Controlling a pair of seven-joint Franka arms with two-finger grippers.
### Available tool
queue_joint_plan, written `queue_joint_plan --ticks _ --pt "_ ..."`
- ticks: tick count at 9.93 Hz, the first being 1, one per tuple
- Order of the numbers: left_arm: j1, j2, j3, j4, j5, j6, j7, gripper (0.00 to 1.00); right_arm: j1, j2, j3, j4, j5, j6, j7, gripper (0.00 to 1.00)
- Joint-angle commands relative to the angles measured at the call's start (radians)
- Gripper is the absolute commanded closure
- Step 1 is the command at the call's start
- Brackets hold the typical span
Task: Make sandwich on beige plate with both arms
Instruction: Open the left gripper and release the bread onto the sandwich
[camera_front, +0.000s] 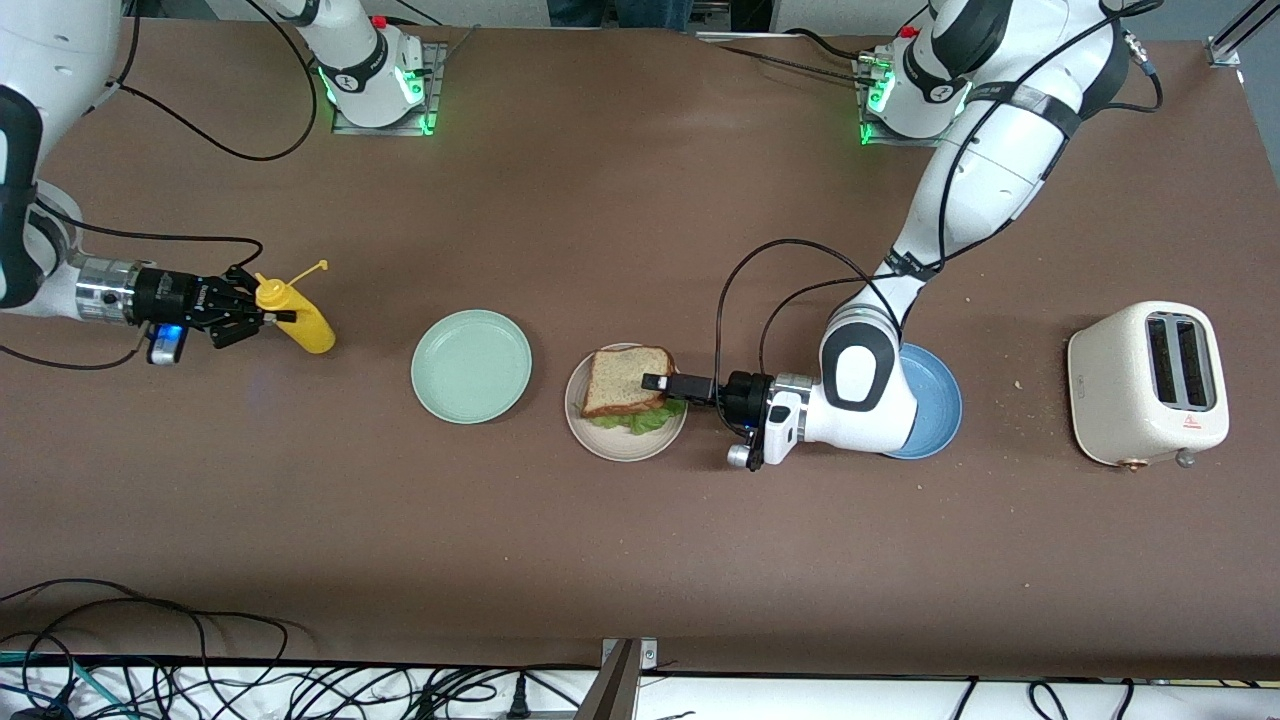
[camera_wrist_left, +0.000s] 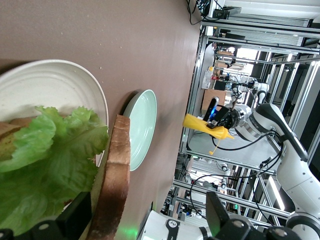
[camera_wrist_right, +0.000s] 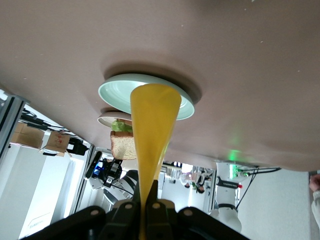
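left gripper (camera_front: 652, 382) on bread slice (camera_front: 625, 380) over beige plate (camera_front: 622, 446)

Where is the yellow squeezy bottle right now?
The yellow plastic mustard bottle is gripped in the right end effector, at the right arm's end of the table, beside the round mint-green plate.

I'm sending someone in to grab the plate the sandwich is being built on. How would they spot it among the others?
Three plates lie in a row across the brown table. The beige plate is the middle one, between the mint-green plate and the blue plate. Only it carries food: a bread slice over lettuce, with the left gripper on the bread.
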Motion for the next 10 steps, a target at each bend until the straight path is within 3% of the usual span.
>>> queue_joint_plan --ticks 1,4,7,10 --pt "-0.012 0.001 0.025 0.016 -0.021 -0.003 0.009 0.0 -0.045 0.123 0.025 0.111 0.037 -0.11 0.016 1.0" --pt "-0.019 0.002 0.053 0.022 -0.021 -0.003 0.005 0.0 -0.183 0.186 0.17 0.252 0.025 -0.142 0.091 1.0" --pt "-0.039 -0.001 0.099 0.025 -0.004 -0.003 0.002 0.0 -0.176 0.216 0.18 0.263 0.025 -0.086 0.091 1.0" --pt "-0.038 -0.019 0.144 0.043 0.13 -0.005 -0.086 0.0 -0.178 0.263 0.206 0.326 0.022 -0.056 0.093 1.0"
